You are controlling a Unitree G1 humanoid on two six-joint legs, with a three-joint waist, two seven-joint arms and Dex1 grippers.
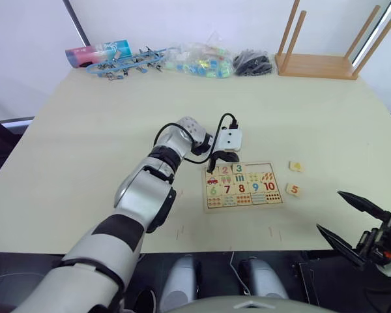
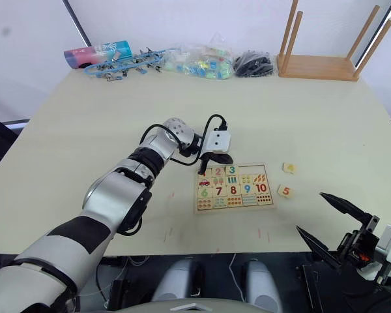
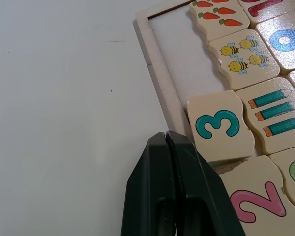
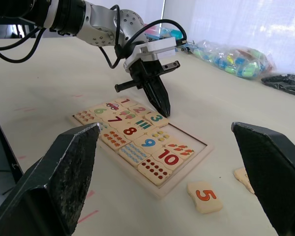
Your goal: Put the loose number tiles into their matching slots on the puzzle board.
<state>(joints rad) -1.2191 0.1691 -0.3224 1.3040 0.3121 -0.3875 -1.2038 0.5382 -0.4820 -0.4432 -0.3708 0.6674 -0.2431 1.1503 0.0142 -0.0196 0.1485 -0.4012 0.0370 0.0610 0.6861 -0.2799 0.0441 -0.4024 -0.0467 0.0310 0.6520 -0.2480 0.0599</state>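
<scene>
On the puzzle board (image 4: 152,152), tiles 1 and 2 (image 3: 220,126) sit seated, 3 not fully; beside the board lie tile 5 (image 4: 204,195) and another. Left pincer (image 3: 170,147) closed, empty, at the 3; right pincer (image 1: 352,220) wide open.

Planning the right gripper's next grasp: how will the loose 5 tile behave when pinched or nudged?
The 5 tile looks like stiff wood, probably light. It lies flat on the table, so it should slide, not roll. Being thin, its edges may be hard to pinch.
</scene>
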